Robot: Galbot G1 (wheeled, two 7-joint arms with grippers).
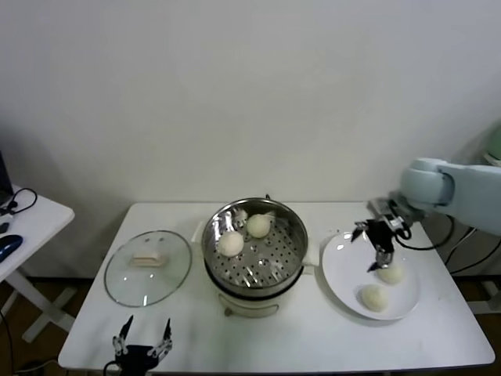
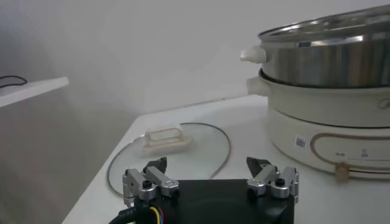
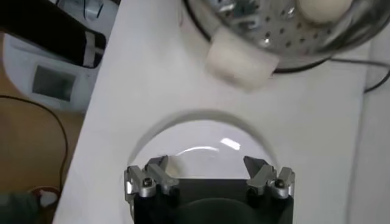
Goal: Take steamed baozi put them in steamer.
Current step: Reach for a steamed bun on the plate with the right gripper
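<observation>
The steel steamer [image 1: 254, 247] sits mid-table in its cream cooker base and holds two cream-white baozi, one [image 1: 230, 244] on the left and one [image 1: 259, 225] behind it. Two more baozi [image 1: 391, 274] [image 1: 373, 297] lie on the white plate [image 1: 338, 266] at the right. My right gripper [image 1: 378, 249] hovers open and empty over the plate's back part, well above the nearer-back bun. In the right wrist view its open fingers [image 3: 152, 173] frame the bare plate [image 3: 201, 146], with the steamer [image 3: 274, 30] beyond. My left gripper [image 1: 143, 345] is parked open at the table's front left edge.
The round glass lid [image 1: 148, 267] lies flat left of the steamer, and shows in the left wrist view [image 2: 173, 146] next to the cooker base [image 2: 329, 122]. A side table [image 1: 23, 227] with cables stands at far left. A cable runs off the table behind the cooker.
</observation>
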